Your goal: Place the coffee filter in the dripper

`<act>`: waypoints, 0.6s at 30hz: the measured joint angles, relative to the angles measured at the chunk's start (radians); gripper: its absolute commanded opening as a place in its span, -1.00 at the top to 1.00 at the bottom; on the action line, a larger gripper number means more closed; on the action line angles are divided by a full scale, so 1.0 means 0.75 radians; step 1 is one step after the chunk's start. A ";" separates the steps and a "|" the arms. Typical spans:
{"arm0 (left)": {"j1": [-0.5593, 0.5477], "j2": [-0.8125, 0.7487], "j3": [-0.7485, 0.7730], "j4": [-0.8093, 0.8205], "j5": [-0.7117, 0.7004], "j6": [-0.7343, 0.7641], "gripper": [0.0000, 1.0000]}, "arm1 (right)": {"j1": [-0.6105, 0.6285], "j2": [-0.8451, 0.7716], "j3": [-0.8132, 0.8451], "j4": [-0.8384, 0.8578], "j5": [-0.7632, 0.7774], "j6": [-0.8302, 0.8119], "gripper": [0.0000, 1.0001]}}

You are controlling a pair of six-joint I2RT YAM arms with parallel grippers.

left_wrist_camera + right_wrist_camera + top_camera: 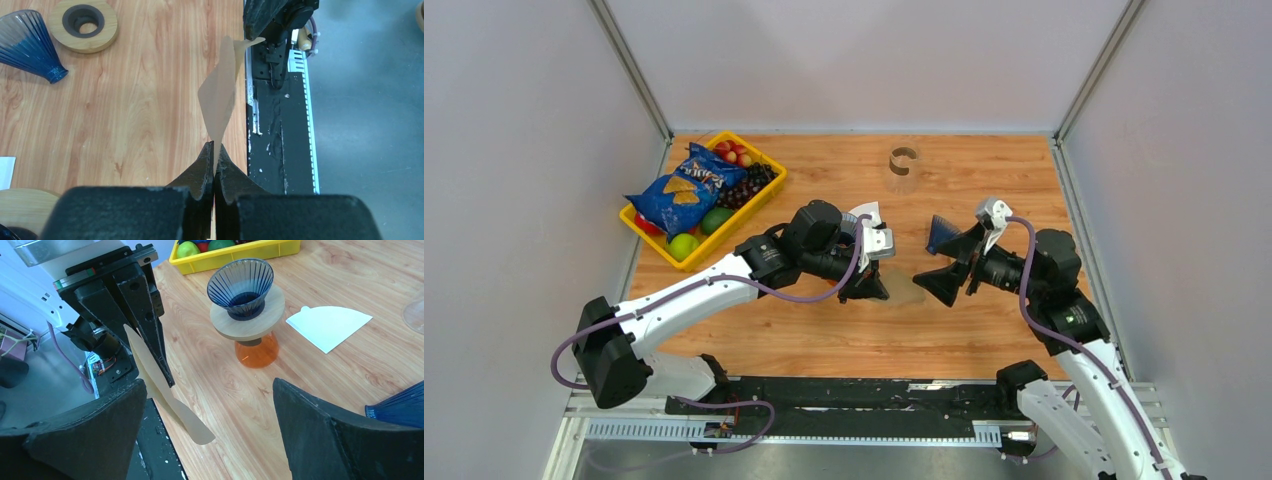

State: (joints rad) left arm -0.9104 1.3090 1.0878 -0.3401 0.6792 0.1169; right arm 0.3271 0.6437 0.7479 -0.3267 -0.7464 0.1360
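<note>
My left gripper (214,146) is shut on a tan paper coffee filter (220,95) and holds it edge-on above the middle of the table. In the right wrist view the filter (165,390) hangs from the left gripper's fingers (150,330), its free end just inside my right gripper's left finger. My right gripper (207,390) is wide open and empty, facing the left gripper (874,288). A blue ribbed dripper (241,284) sits upright on a wooden ring over an orange glass base (256,351). A second blue dripper (27,45) lies on its side by a loose wooden ring (85,25).
A white folded filter (327,325) lies flat beside the orange base. A yellow bin (738,219) with fruit and a chip bag stands at the back left. A clear glass (904,168) stands at the back centre. The black rail (280,125) runs along the near edge.
</note>
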 measured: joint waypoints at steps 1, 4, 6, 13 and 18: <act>0.000 0.000 0.000 0.000 0.001 0.001 1.00 | 0.000 0.007 0.004 -0.005 0.000 0.000 -0.97; 0.000 0.000 0.000 0.000 0.005 0.003 1.00 | 0.000 0.030 0.016 -0.010 0.000 0.000 -0.97; 0.000 0.000 0.000 0.000 0.007 0.003 1.00 | 0.000 0.037 0.017 -0.016 0.001 0.000 -0.97; 0.000 0.000 0.000 0.000 0.017 0.004 1.00 | 0.005 0.033 0.017 -0.019 -0.025 -0.002 -0.96; 0.000 -0.001 0.000 0.000 0.035 0.007 1.00 | 0.039 0.058 0.017 -0.020 -0.052 -0.010 -0.92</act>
State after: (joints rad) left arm -0.9104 1.3087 1.0878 -0.3401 0.7052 0.1219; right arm 0.3561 0.6872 0.7605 -0.3420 -0.7856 0.1284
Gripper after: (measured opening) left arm 0.007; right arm 0.973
